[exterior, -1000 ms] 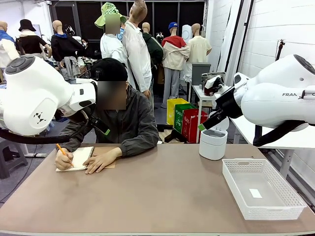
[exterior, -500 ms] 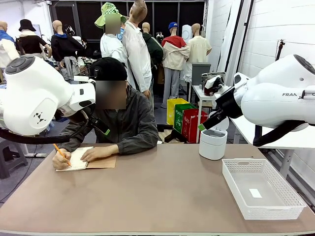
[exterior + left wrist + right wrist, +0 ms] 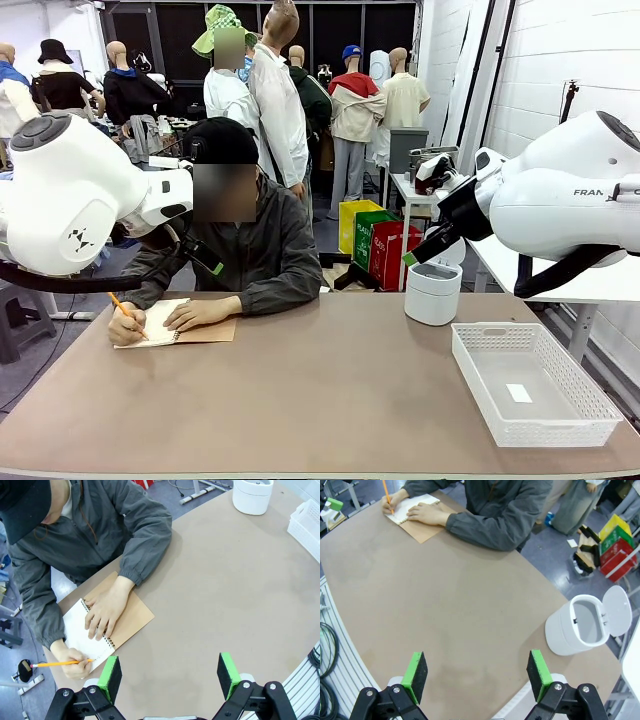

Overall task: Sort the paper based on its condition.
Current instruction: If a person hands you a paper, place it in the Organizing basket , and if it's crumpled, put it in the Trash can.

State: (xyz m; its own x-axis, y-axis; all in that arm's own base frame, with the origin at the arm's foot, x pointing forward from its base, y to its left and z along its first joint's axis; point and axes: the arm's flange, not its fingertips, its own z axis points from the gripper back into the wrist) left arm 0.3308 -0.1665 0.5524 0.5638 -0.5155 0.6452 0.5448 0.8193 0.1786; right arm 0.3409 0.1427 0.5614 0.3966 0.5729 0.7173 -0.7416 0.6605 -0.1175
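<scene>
A white sheet of paper (image 3: 75, 630) lies as the open top page of a spiral-bound notebook (image 3: 127, 617); the page is thin, flat and rectangular, with a wire coil along one edge and the brown cardboard cover folded out beside it; it sits just beyond the left gripper (image 3: 168, 675), past the pad on the left side of the left wrist view, near the table's far edge.

A person in a grey jacket presses one hand (image 3: 107, 612) flat on the page; the other hand (image 3: 75, 661) holds a slim orange pencil (image 3: 60, 664) to the paper.

The left gripper hangs above the table (image 3: 225, 580), a smooth matte brown surface; its black fingers with green pads are spread wide and hold nothing.

The right gripper (image 3: 476, 674) is likewise spread wide with nothing between its pads; the notebook lies well apart from it, far ahead across the table; nearer, beyond the pad on the right side of its view, stands a round white bin (image 3: 580, 625) with its lid tipped open.

A white plastic basket (image 3: 552, 432) with lattice walls, shallow and rectangular, sits below the right arm.
</scene>
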